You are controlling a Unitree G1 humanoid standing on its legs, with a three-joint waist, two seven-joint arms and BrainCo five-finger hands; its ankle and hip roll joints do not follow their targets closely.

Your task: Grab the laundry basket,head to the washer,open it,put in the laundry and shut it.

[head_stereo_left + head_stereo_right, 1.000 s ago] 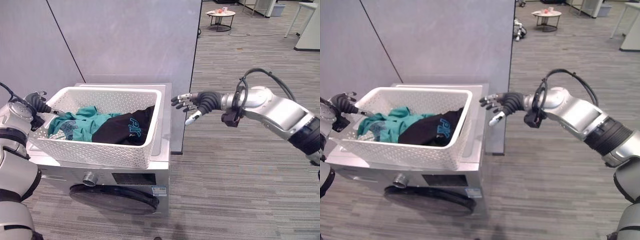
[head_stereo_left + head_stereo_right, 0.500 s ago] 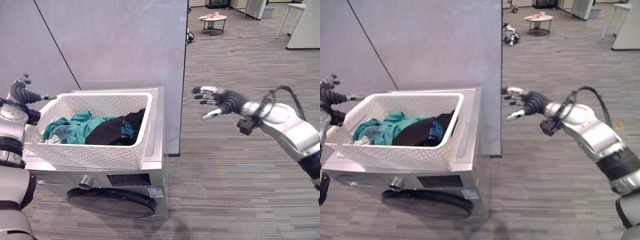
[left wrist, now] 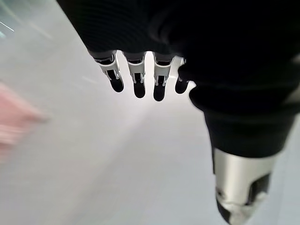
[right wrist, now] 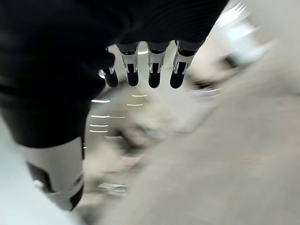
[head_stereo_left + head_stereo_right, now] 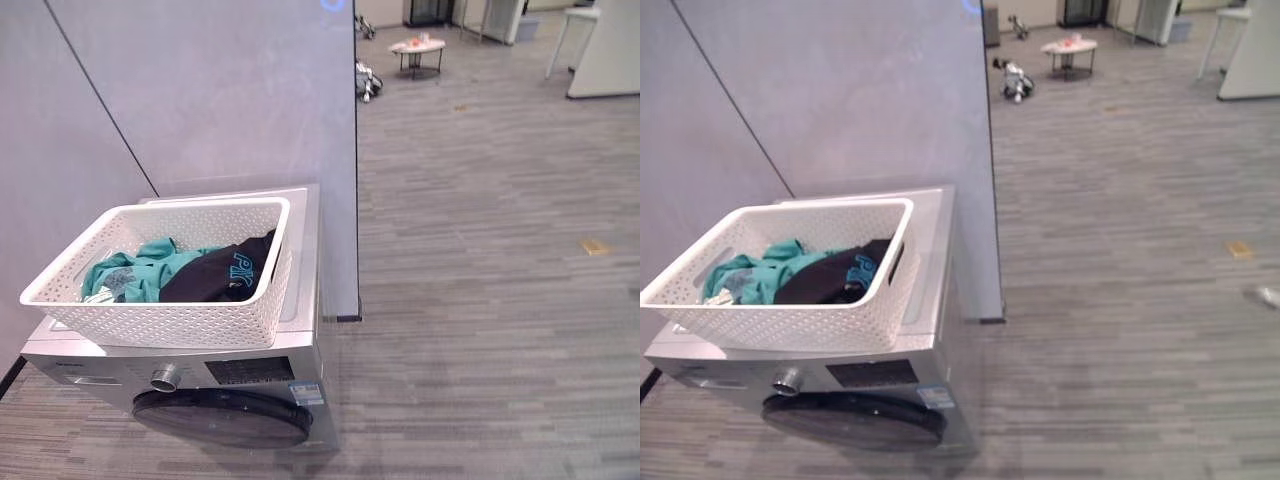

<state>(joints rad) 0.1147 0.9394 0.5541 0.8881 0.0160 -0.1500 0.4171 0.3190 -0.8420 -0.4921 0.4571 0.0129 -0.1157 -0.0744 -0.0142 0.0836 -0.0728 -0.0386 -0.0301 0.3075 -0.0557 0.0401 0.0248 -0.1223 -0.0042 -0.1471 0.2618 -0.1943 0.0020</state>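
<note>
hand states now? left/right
Left hand: open, fingers straight, holding nothing.
Right hand: open, fingers straight, holding nothing.

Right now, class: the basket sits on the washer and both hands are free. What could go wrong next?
1. The basket overhangs the front edge of the washer; a nudge might tip it off.
2. The door is shut right below that overhang, so a reaching hand could knock the basket.
3. The clothes are still inside; a spill would scatter them.
</note>
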